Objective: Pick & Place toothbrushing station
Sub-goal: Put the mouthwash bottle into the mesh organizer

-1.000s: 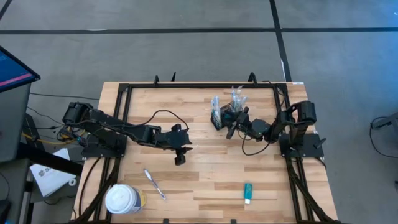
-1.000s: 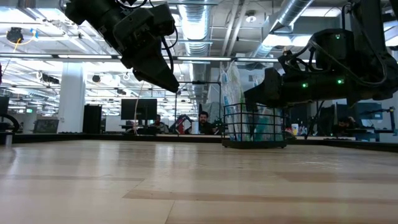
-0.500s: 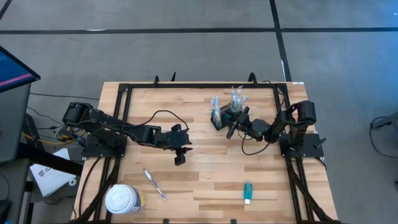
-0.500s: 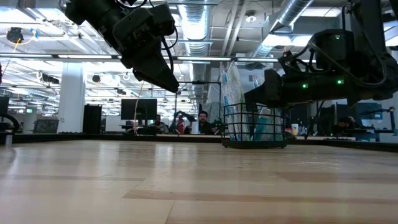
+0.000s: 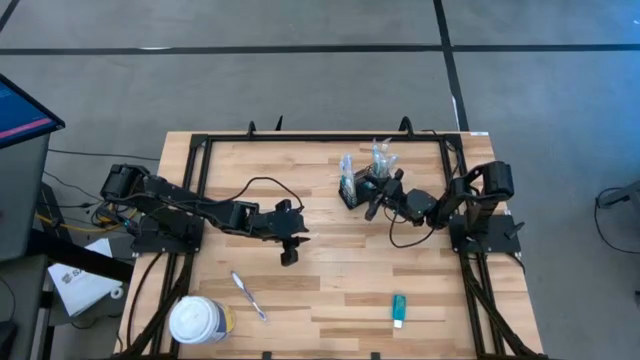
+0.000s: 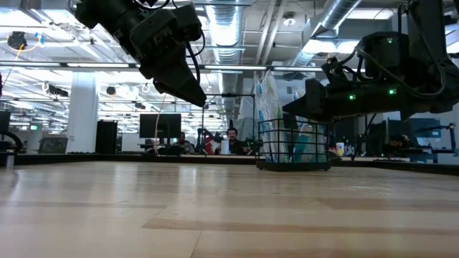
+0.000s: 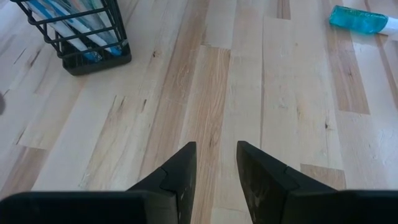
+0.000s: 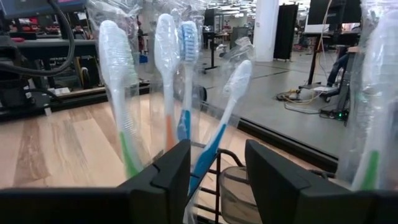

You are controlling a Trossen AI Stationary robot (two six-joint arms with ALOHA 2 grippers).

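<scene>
Right gripper [image 5: 373, 199] sits at the caddy [image 5: 352, 186]; left gripper [image 5: 289, 252] hovers mid-bench; tube [image 5: 398, 310], toothbrush [image 5: 247, 296] and tub [image 5: 198, 320] lie near the front.

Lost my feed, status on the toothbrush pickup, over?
Right end effector open, at the caddy, nothing gripped. Left end effector open, mid-table, empty. One toothbrush and the tube loose near the front edge. Nothing in the way.

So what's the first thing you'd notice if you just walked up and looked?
Probably the black wire caddy near the table's far edge, stuffed with wrapped toothbrushes standing upright. The right claw is open right up against it, its fingers almost at the wires. The left claw hangs open over the middle of the table, and down near the front lie a loose toothbrush, a teal tube and a big white-lidded tub.
</scene>
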